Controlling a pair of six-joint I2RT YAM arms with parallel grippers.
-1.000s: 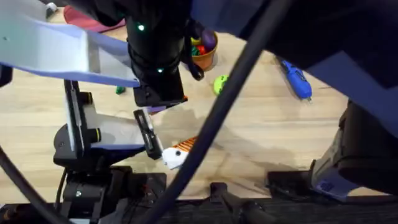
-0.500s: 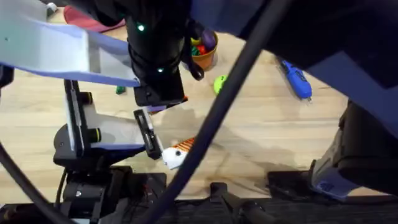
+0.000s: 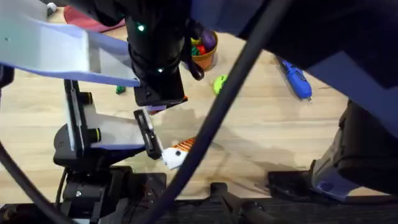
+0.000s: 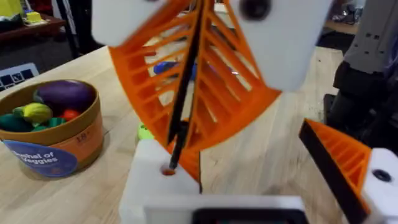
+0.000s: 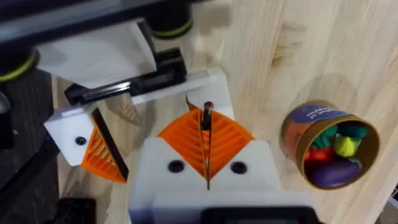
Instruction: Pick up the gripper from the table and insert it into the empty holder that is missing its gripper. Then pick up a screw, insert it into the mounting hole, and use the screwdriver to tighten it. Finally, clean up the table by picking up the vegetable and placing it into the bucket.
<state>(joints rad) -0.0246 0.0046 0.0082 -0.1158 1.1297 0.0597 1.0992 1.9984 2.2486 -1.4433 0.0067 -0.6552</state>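
My left gripper is the white-and-black claw and stands open. One finger carries an orange ribbed pad. The other is the white holder, where an orange edge looks like the gripper seated in it. My right gripper, reaching across from above, is shut on a thin dark screw whose tip sits at the holder's mounting hole. The blue screwdriver lies far right. The dark-green vegetable lies on the table left of the brown bucket.
The right arm and its cable hang large and dark under the overhead camera and hide much of the table. A bright-green disc lies near the bucket. A red object sits at the far left edge.
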